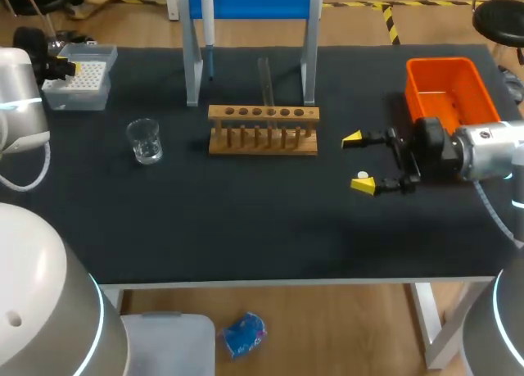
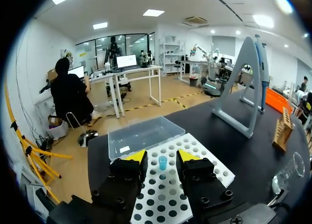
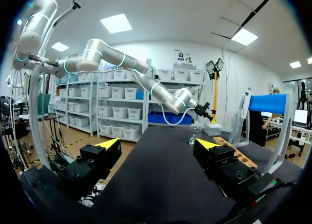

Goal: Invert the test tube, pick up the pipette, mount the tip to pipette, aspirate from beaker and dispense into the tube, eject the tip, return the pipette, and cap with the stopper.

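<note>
Glass tube (image 1: 264, 83) stands in the rack (image 1: 262, 132). The pipette (image 1: 207, 24) hangs on its stand (image 1: 250, 1). The beaker (image 1: 145, 141) sits left of the rack. The left end effector (image 2: 162, 156) is spread over the tip box (image 2: 207, 153), a blue tip (image 2: 163, 162) between its fingers (image 2: 127, 168). The right end effector (image 1: 358, 160) is spread over the bench (image 1: 246, 220).

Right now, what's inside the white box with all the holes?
One blue tip stands in the tip rack; the other visible holes look empty. The left end effector covers some holes.
</note>
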